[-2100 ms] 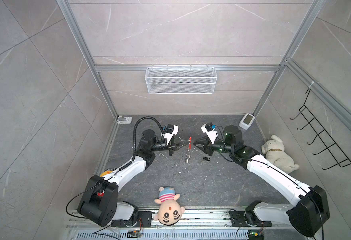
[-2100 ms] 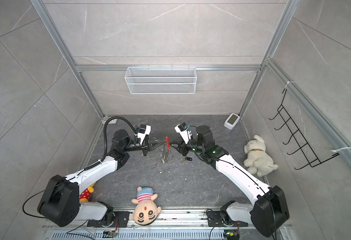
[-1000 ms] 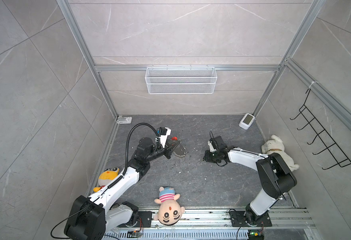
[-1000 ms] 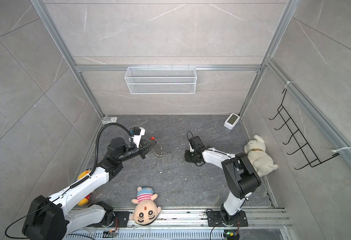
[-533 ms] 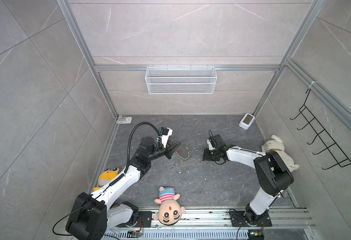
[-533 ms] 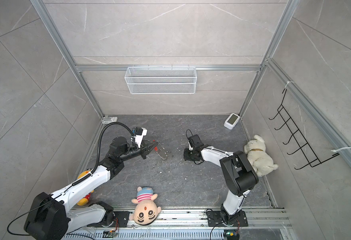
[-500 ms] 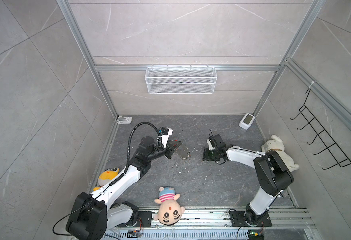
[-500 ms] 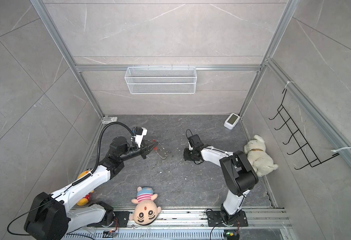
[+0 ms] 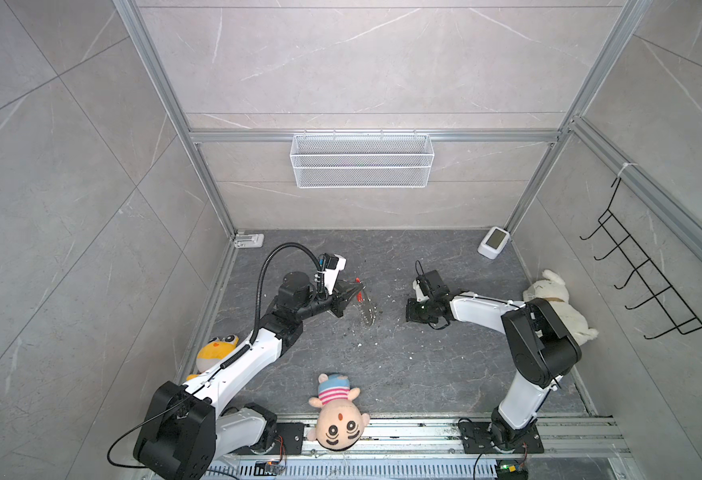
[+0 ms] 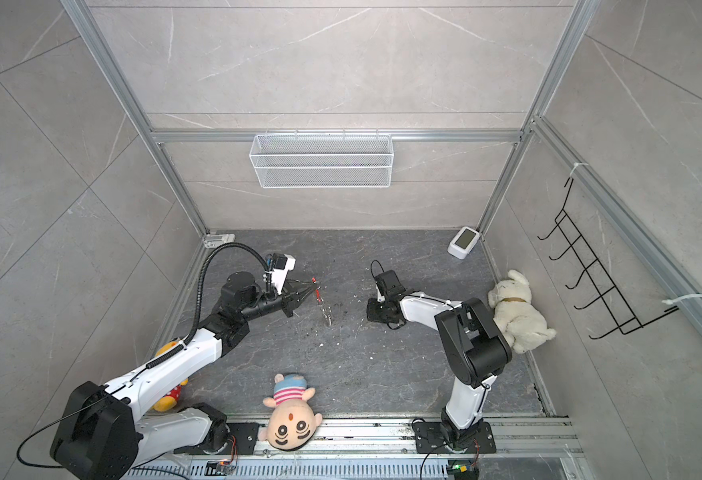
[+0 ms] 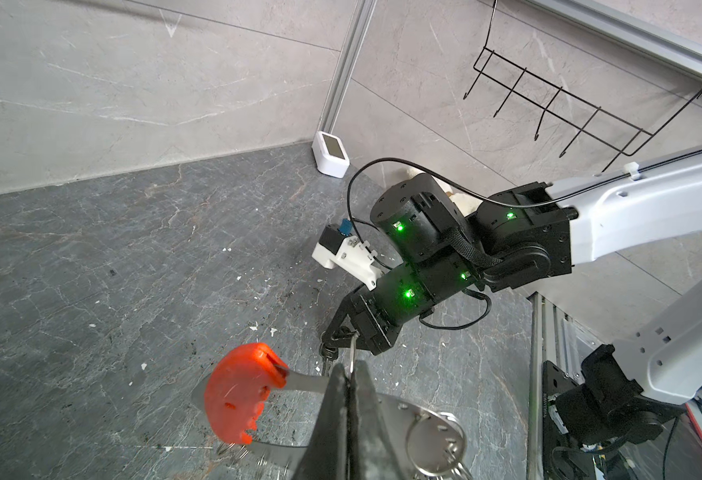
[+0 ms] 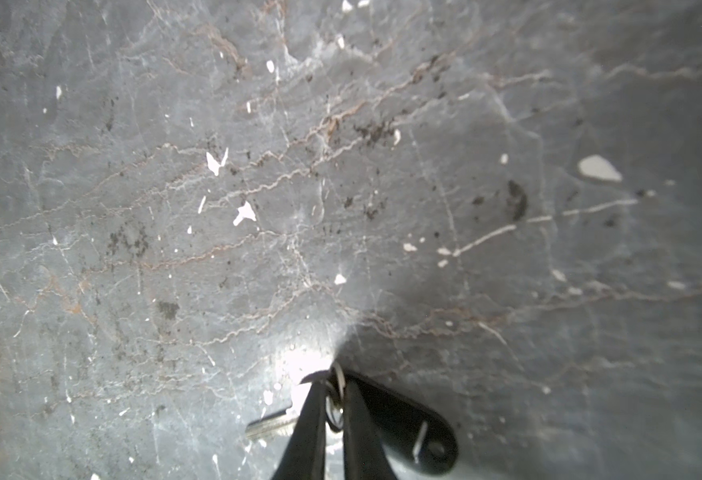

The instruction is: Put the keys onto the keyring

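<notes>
My left gripper (image 11: pixel 350 368) is shut on the keyring (image 11: pixel 399 411), a metal loop with a red plastic segment (image 11: pixel 241 388) and small silver rings. In both top views it holds the keyring (image 9: pixel 367 309) (image 10: pixel 324 308) hanging above the floor, left of centre. My right gripper (image 12: pixel 332 388) points down at the floor. It is shut on the small ring of the keys (image 12: pixel 407 428), which have a black head and a short metal blade. The left wrist view shows that gripper (image 11: pixel 339 334) with the keys (image 11: pixel 327 353) under its tips. In both top views the right gripper (image 9: pixel 415 311) (image 10: pixel 376 311) hides the keys.
A striped-cap doll (image 9: pixel 337 417) lies at the front edge. A white plush dog (image 9: pixel 557 307) sits by the right wall and a yellow plush (image 9: pixel 216 347) by the left arm. A white device (image 9: pixel 494 242) stands at the back right. Wire basket (image 9: pixel 362 160) and hook rack (image 9: pixel 648 282) hang on the walls.
My right gripper's jaws have closed on the keys at the floor. The left gripper with the keyring is further left than it was at first.
</notes>
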Controlling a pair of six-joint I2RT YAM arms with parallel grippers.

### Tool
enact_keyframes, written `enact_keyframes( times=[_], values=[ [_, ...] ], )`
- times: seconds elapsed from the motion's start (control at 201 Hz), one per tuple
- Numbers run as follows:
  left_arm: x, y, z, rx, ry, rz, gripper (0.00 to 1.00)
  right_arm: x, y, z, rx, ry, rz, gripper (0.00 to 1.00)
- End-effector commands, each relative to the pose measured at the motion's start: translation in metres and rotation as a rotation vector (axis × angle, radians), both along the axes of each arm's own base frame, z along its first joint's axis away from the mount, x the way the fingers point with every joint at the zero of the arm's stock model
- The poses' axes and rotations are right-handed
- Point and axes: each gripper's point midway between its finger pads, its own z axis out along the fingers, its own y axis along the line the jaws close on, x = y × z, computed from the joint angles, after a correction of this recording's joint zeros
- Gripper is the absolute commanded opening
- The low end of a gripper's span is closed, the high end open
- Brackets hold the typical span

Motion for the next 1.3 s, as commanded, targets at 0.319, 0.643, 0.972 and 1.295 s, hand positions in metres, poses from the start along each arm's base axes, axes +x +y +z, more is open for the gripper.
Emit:
enact_keyframes(
  times=[0.319, 0.643, 0.972, 1.295],
  values=[
    [0.02, 0.003, 0.036, -0.072, -0.025, 0.096, 0.0, 0.007, 0.003, 0.097, 0.043, -0.344, 0.107, 0.0],
    [0.03, 0.0, 0.038, -0.038, -0.008, 0.109, 0.0, -0.02, 0.006, 0.211, 0.061, -0.584, 0.311, 0.0],
    [0.008, -0.017, 0.055, 0.018, -0.132, -0.081, 0.0, -0.088, 0.072, 0.282, 0.457, -0.627, 0.825, 0.0],
    [-0.046, -0.04, 0.05, 0.086, -0.449, -0.336, 0.0, -0.091, 0.09, 0.291, 0.611, -0.55, 0.915, 0.0]
  ],
)
